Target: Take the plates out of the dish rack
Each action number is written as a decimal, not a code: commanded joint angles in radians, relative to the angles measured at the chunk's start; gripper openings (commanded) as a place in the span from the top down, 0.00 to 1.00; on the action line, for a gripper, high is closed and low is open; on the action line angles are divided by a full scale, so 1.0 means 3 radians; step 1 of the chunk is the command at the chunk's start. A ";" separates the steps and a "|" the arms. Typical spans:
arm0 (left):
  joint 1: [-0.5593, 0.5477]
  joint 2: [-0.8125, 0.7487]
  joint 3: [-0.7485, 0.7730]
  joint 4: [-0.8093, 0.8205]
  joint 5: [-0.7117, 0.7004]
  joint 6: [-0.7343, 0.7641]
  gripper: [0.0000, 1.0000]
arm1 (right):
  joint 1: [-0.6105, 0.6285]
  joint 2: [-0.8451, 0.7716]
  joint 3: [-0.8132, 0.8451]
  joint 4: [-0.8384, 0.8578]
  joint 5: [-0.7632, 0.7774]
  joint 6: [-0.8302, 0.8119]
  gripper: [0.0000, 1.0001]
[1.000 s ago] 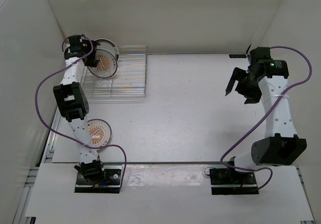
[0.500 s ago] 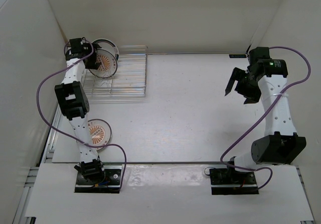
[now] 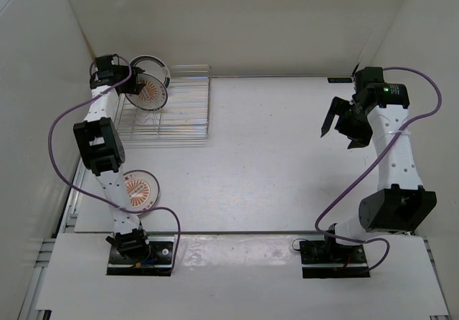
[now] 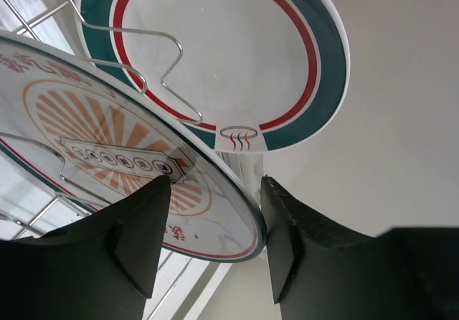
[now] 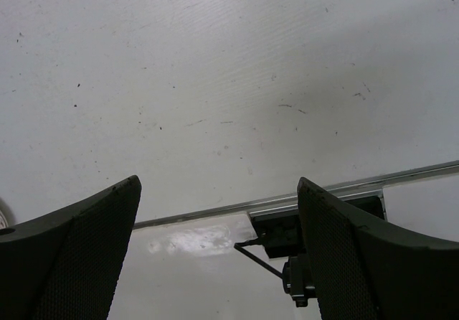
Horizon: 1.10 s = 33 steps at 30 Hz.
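Observation:
The silvery wire dish rack (image 3: 183,112) stands at the back left. An orange sunburst plate (image 3: 149,91) stands in it, with the teal-and-red ringed plate (image 3: 155,64) upright behind it. My left gripper (image 3: 130,83) is open, its jaws on either side of the sunburst plate's rim (image 4: 247,212). The right finger (image 4: 287,241) touches the edge and the left finger (image 4: 140,234) stands apart. The ringed plate (image 4: 215,54) and a rack wire (image 4: 166,82) show beyond. A second sunburst plate (image 3: 140,189) lies flat on the table near the left arm. My right gripper (image 3: 340,124) is open and empty.
White walls close in at the back and both sides, near the rack's left end. The right wrist view shows bare table (image 5: 215,83), its front metal rail (image 5: 215,209) and the arm's base mount (image 5: 315,241) between the open right gripper (image 5: 215,248) fingers.
My left wrist has shifted slightly left at the rack's corner, closing in on the sunburst plate's rim. The right arm has not moved.

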 commanded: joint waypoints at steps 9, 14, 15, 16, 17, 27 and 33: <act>0.0094 -0.0345 -0.0277 -0.0092 0.0334 -0.0089 0.53 | -0.0009 0.0017 0.0033 -0.0858 -0.0149 -0.0061 0.09; 0.0084 -0.0483 -0.0420 0.0000 0.0401 -0.0211 0.68 | -0.0009 0.0017 0.0007 -0.0853 -0.0164 -0.0071 0.09; 0.0084 -0.0499 -0.0436 0.0005 0.0401 -0.0222 0.69 | -0.0009 0.0022 0.0007 -0.0848 -0.0169 -0.0071 0.09; 0.0094 -0.0509 -0.0451 0.0020 0.0427 -0.0217 0.71 | -0.0014 0.0017 0.0012 -0.0843 -0.0174 -0.0066 0.09; 0.0104 -0.0550 -0.0472 0.0015 0.0437 -0.0217 0.75 | -0.0009 0.0027 0.0012 -0.0842 -0.0174 -0.0076 0.09; 0.0130 -0.0663 -0.0579 0.0505 0.0580 -0.0574 0.92 | -0.0009 0.0006 -0.0013 -0.0837 -0.0230 -0.0081 0.09; 0.0130 -0.0688 -0.0497 0.0787 0.0631 -0.0932 0.98 | -0.0004 0.0022 -0.0018 -0.0827 -0.0271 -0.0092 0.09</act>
